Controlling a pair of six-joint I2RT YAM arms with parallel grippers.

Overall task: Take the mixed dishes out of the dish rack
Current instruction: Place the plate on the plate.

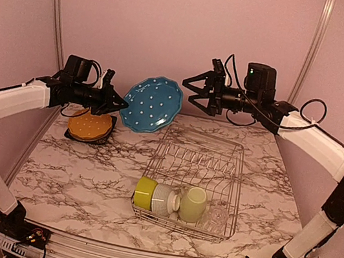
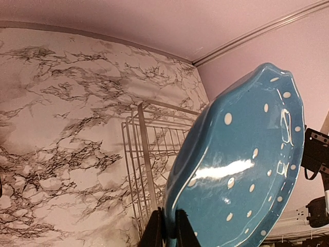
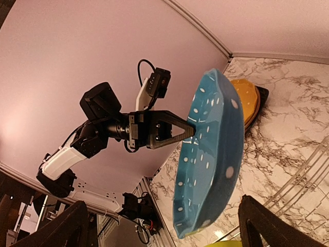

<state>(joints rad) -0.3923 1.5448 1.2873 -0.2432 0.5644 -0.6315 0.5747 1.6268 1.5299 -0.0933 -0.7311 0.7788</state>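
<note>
My left gripper [image 1: 123, 104] is shut on the rim of the blue dotted plate [image 1: 153, 104] and holds it tilted in the air, left of the dish rack [image 1: 200, 166]; the grip shows in the left wrist view [image 2: 170, 226]. My right gripper [image 1: 188, 91] is open and empty, just right of that plate [image 3: 213, 154]. The orange plate [image 1: 89, 126] lies on a black plate [image 1: 95, 140] at the far left. A lime-green bowl [image 1: 145, 192], white ribbed bowl [image 1: 164, 200], pale green mug [image 1: 193, 203] and clear glass [image 1: 217, 216] sit at the rack's near end. No pale grey-green plate shows.
The rack's far rows of tines [image 1: 204, 150] hold nothing. The marble table [image 1: 86, 174] runs to pink walls at the back and sides. The rack's corner [image 2: 146, 149] lies below the held plate.
</note>
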